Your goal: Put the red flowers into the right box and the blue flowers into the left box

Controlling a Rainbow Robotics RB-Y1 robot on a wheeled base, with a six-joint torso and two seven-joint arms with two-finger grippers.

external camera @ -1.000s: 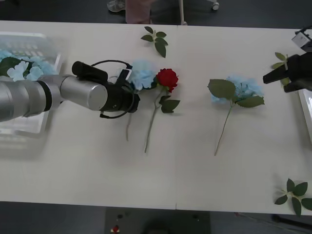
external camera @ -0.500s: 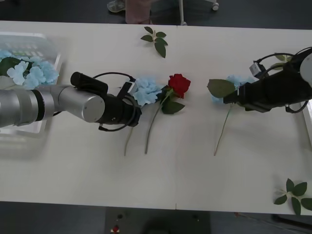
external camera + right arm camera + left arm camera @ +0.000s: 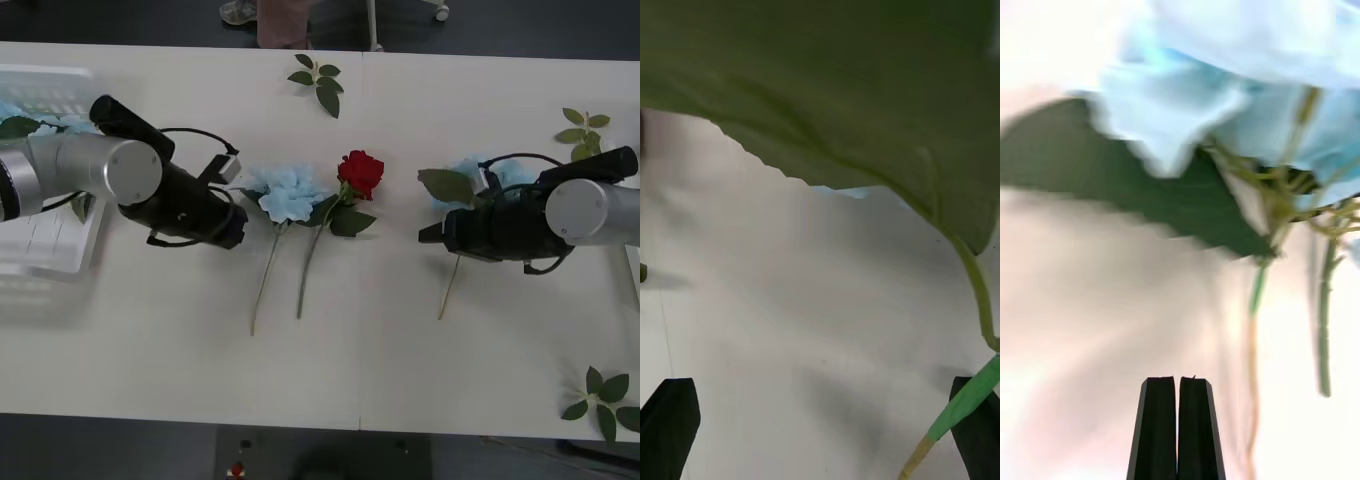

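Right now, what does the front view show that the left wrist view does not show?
Front view alone: the red flower lying on the table beside the middle blue flower, the left box with blue blooms inside, the right gripper by the second blue flower, and loose leaf sprigs.

Left wrist view alone: the left gripper with its two black fingers pressed together, empty, short of the flower.

Both: the middle blue flower, its leaf and thin stem, on the white table.

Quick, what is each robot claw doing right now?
Left gripper: closed, empty, beside a blue flower.
Right gripper: open, empty, at another blue flower's stem.
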